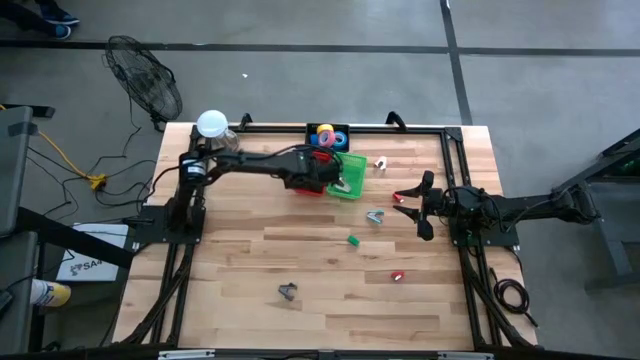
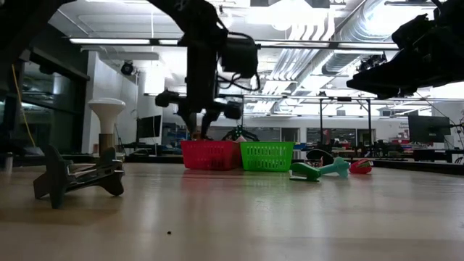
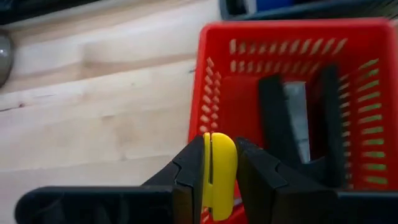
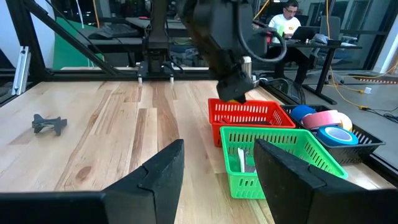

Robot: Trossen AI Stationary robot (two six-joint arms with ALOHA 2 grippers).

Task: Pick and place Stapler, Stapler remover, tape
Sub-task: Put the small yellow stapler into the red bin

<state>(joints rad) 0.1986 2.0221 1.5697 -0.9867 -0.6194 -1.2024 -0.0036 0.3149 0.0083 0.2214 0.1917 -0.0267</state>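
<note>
Left end effector point(image 3: 211, 186) gripping yellow piece point(image 3: 216, 171), stapler point(image 3: 292, 127) in red basket point(image 3: 217, 93) beyond

Robotics lab or workshop, grey concrete floor point(image 1: 330, 25), exposed silver ceiling ducts point(image 2: 341, 22), black floor fan point(image 1: 145, 80), person at desk w/ laptop point(image 4: 292, 18), light wooden work table point(image 1: 320, 270) in black metal frame

Overhead looks straight down; low view level across table point(image 2: 290, 217) — both share red basket point(image 1: 310, 187).
</note>
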